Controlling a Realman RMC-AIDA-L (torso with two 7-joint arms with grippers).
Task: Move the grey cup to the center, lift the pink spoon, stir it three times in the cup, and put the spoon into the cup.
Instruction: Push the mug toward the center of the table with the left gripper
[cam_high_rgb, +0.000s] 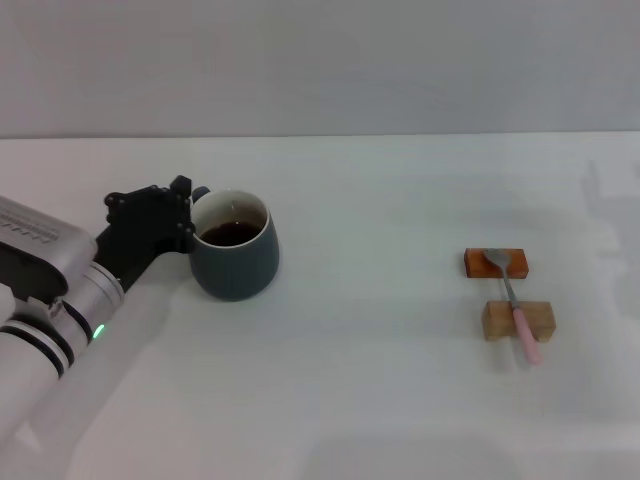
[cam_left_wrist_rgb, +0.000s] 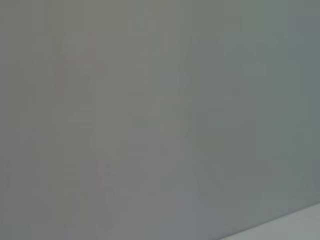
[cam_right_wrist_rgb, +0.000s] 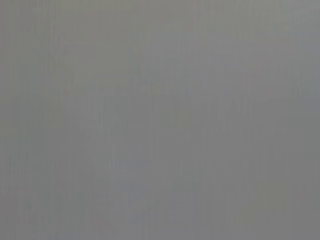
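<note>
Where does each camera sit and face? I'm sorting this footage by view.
Head view: high on the robot, looking down at the table; shows the left gripper at the grey cup, and the pink spoon on two blocks.
Left wrist view: blank grey, with a paler surface at lower right.
Right wrist view: blank grey; no arm visible.
Shared: nothing recognisable.

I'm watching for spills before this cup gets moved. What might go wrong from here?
The squat blue-grey ceramic mug holds dark liquid well below its rim; a jerky slide by the left tool at its handle side might slosh it. The slim pink-handled metal spoon only rests across two small blocks, so it may roll off.
</note>
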